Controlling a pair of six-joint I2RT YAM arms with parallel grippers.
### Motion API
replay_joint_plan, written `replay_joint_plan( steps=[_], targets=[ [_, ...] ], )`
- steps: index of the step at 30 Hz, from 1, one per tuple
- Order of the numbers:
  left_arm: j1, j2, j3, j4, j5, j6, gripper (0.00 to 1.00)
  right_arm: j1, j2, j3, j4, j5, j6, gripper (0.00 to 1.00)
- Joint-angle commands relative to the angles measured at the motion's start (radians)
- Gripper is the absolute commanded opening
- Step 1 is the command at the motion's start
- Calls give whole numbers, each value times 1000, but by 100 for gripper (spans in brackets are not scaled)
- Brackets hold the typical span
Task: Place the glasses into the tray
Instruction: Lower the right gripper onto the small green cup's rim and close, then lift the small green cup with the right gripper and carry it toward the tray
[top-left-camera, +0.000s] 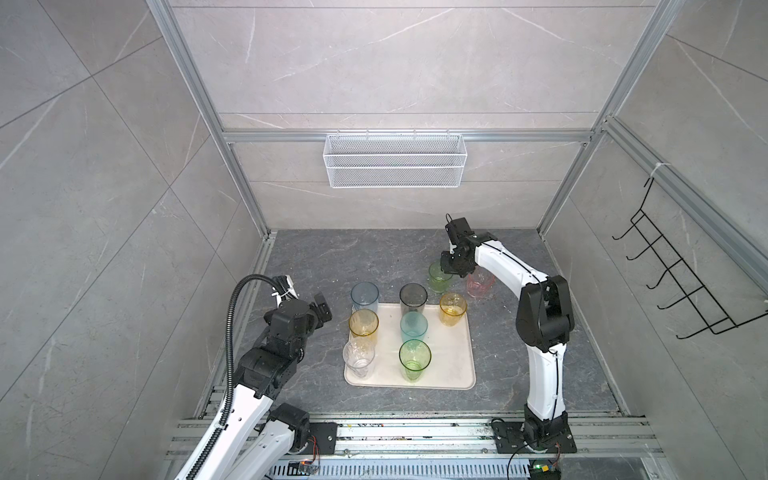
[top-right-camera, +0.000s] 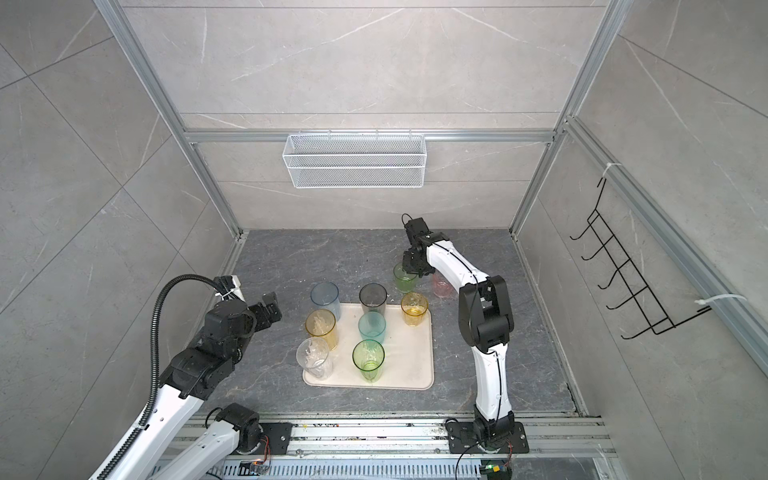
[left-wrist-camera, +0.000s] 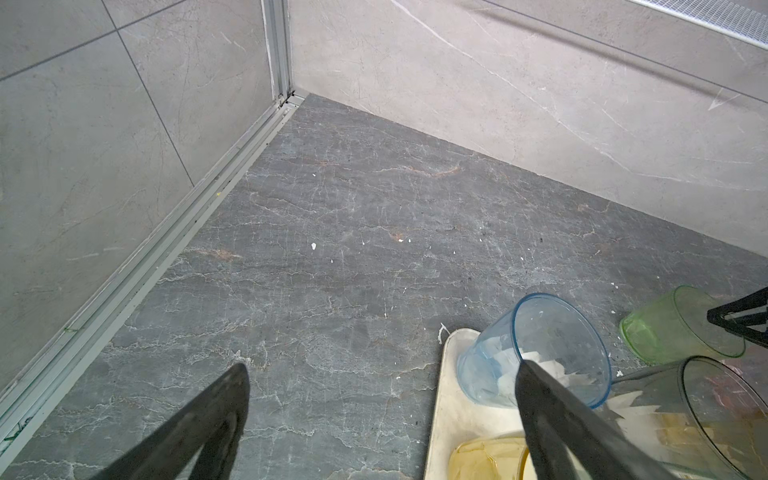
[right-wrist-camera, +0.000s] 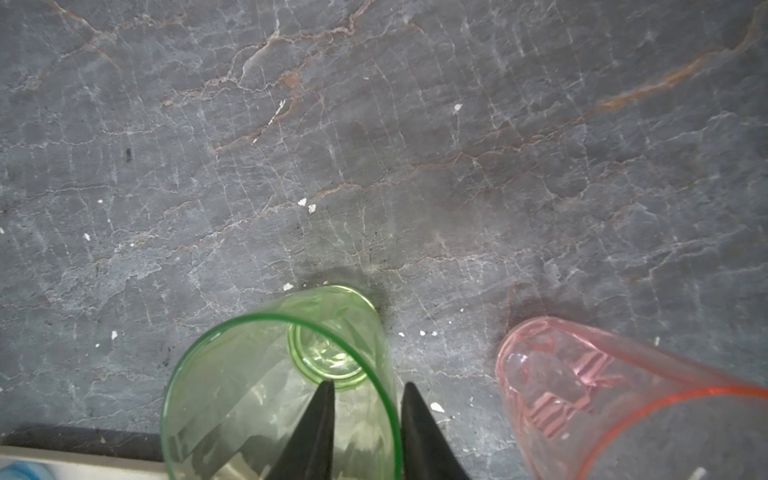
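The cream tray (top-left-camera: 453, 365) lies mid-floor in both top views, holding several upright glasses, among them a blue one (top-left-camera: 365, 296), a grey one (top-left-camera: 413, 299) and a tall green one (top-left-camera: 414, 359). Beyond its far right corner, on the stone floor, stand a short green glass (top-left-camera: 438, 279) and a pink glass (top-left-camera: 480, 284). My right gripper (right-wrist-camera: 369, 386) straddles the short green glass (right-wrist-camera: 291, 395): one finger inside, one outside the rim, jaws narrow but with a gap showing. The pink glass (right-wrist-camera: 582, 395) stands just beside. My left gripper (left-wrist-camera: 382, 368) hangs wide open left of the tray (left-wrist-camera: 453, 399), holding nothing.
A white wire basket (top-left-camera: 395, 160) hangs on the back wall and a black hook rack (top-left-camera: 681, 274) on the right wall. Aluminium rails run along the front and left floor edges. Small white chips dot the dark stone floor.
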Motion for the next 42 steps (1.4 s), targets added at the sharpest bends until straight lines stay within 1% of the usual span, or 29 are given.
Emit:
replay_joint_plan(
  steps=[1,10,17,19,22,26,33,42],
  targets=[
    [6,-34,6,-1,-5,-18,100,-3,26,27,-29,1,-6,29],
    [6,-54,1,-16,-6,-20,100,-4,44,37,-31,-11,-3,23],
    [6,-65,-2,-16,-5,-24,100,-3,49,51,-41,-13,-5,13],
    [6,-64,-1,-16,-4,-24,100,-2,46,54,-43,-12,-6,9],
    [6,-59,-1,-16,-3,-23,100,-1,45,57,-48,-12,-8,4],
    [6,-55,-1,-17,-2,-24,100,0,32,57,-56,-12,-9,0],
    [6,-53,-8,-12,3,-26,100,-1,-32,57,-99,2,-22,0],
    [6,-41,-13,-4,17,-31,100,-2,-191,0,-146,35,-28,0]
  ],
)
